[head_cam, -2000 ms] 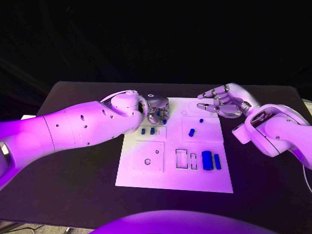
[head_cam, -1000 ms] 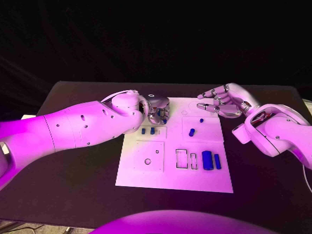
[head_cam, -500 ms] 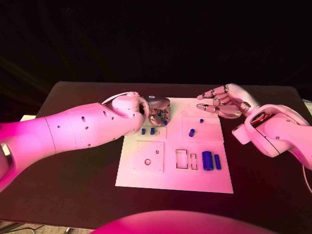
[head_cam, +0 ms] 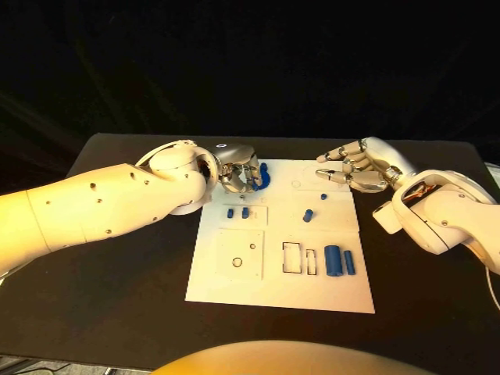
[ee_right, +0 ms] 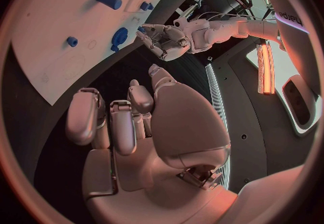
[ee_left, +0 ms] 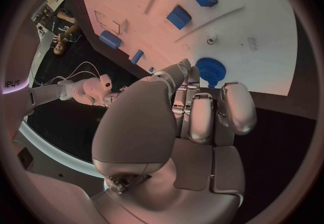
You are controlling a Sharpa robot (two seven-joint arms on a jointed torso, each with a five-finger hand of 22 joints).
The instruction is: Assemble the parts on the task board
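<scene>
- Now that the left hand [head_cam: 237, 170] has drawn back toward the far left corner of the white board [head_cam: 278, 293], a blue toothed wheel [head_cam: 262, 176] that it was covering shows.
- The wheel lies on the board just past the fingertips. It does not look fitted into any place yet, so I think that job is not done.
- The left hand's fingers are curled in, and they seem to be closed on something.
- The right hand [head_cam: 357, 170] hangs over the far right edge of the board, as it did before. Its fingers are loose and apart, and it holds nothing.
- Hands: two.
- Boards: one, in the middle of the black table [head_cam: 115, 266].
- Blue pieces on the board: seven.
  - one wheel
  - two little blocks [head_cam: 229, 211] side by side
  - two small pegs [head_cam: 308, 212] near the middle
  - two long bars [head_cam: 332, 258] near the front
- Two empty slots [head_cam: 292, 256] sit just beside the bars.
</scene>
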